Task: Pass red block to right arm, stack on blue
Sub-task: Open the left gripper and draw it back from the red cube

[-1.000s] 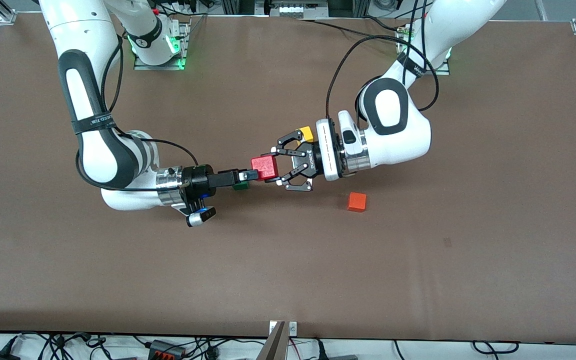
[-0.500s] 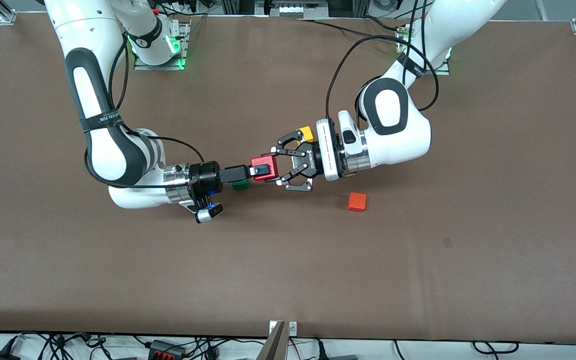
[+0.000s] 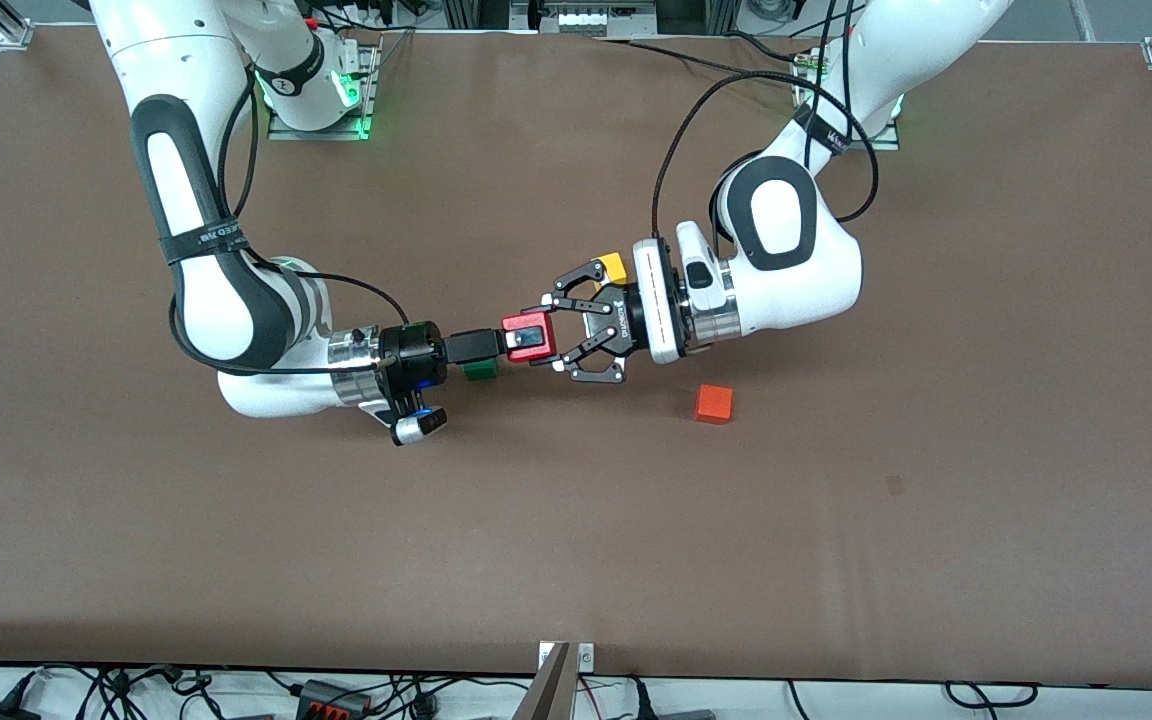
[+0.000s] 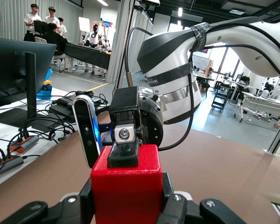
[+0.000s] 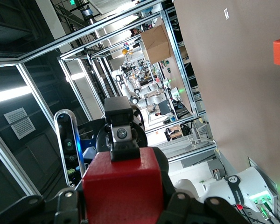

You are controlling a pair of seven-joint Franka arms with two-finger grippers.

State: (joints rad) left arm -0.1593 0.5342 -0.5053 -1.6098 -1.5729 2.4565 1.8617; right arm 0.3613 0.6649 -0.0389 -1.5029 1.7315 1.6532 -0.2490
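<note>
Brown table (image 3: 576, 560) in a lab hall; monitor (image 4: 11, 70), aluminium frames, ceiling lights.

1. Even overhead light lit the brown surface (image 3: 576, 540) brightly, with soft shadows under both arms.
2. Ceiling lamps glared in the left wrist view.
3. The close red block (image 4: 127, 186) looked slightly soft.

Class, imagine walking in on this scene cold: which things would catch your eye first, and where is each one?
The red block hangs in mid-air over the middle of the table, pinched between the left gripper and the right gripper, both shut on it. Under the right gripper sits a green cube. An orange cube lies alone, nearer the front camera, toward the left arm's end.
</note>
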